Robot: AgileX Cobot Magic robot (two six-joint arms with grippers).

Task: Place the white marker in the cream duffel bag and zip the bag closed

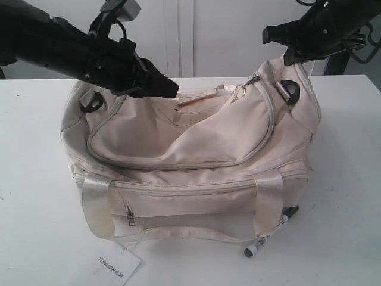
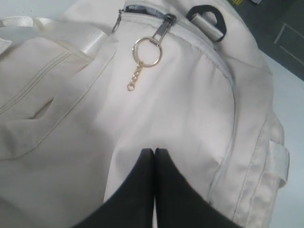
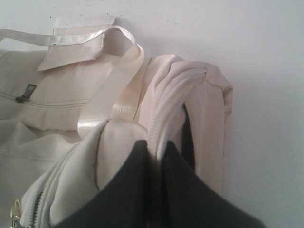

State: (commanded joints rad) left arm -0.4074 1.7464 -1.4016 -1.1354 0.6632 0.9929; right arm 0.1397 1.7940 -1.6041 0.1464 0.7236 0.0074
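The cream duffel bag (image 1: 190, 149) lies on the white table, its curved zipper running round the top flap. Its slider with a gold ring (image 2: 147, 50) sits near the bag's right end. The white marker (image 1: 271, 233) lies on the table against the bag's front right corner, outside the bag. My left gripper (image 1: 172, 89) hovers over the top flap, shut with nothing between its fingers (image 2: 155, 151). My right gripper (image 3: 156, 147) is shut on a fold of the bag's right end beside the zipper and holds that end lifted (image 1: 292, 62).
A white paper tag (image 1: 119, 262) lies on the table in front of the bag. Black D-rings sit at both ends, the left D-ring (image 1: 92, 102) and the right D-ring (image 1: 290, 89). Satin handles (image 1: 98, 205) drape over the front. A white wall stands behind.
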